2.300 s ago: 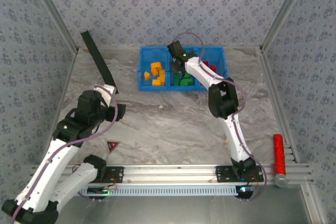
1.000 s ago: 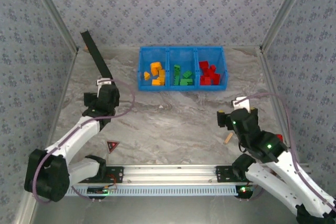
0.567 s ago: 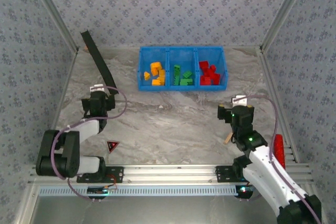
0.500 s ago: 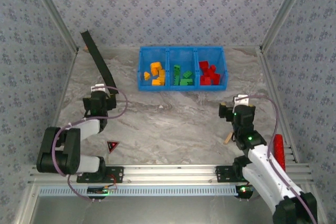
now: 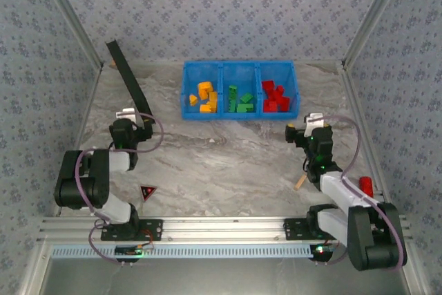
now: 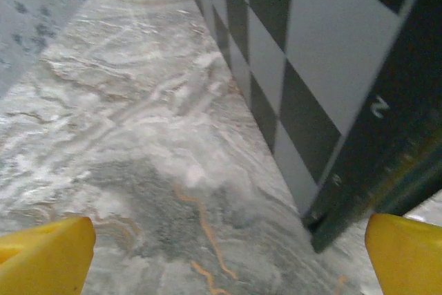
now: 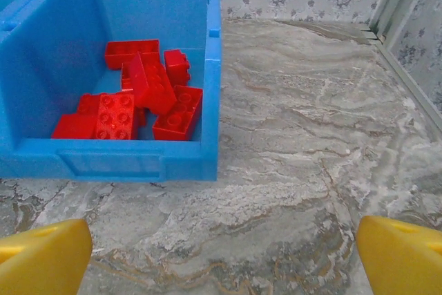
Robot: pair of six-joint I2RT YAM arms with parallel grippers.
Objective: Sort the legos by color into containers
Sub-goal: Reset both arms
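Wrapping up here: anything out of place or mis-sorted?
No mis-sorts: yellow-orange bricks, green bricks and red bricks each sit in their own compartment of the blue tray. A tan wooden piece lies loose on the table.

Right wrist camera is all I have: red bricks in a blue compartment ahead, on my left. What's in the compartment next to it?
Observer: In the top view, the middle compartment of the blue tray holds green legos.
Operator: Is the left arm anywhere near the tray?
Observer: No. The left gripper is open with nothing between its fingers. It sits low at the left side of the table, facing a black-and-grey checkered board, well apart from the tray.
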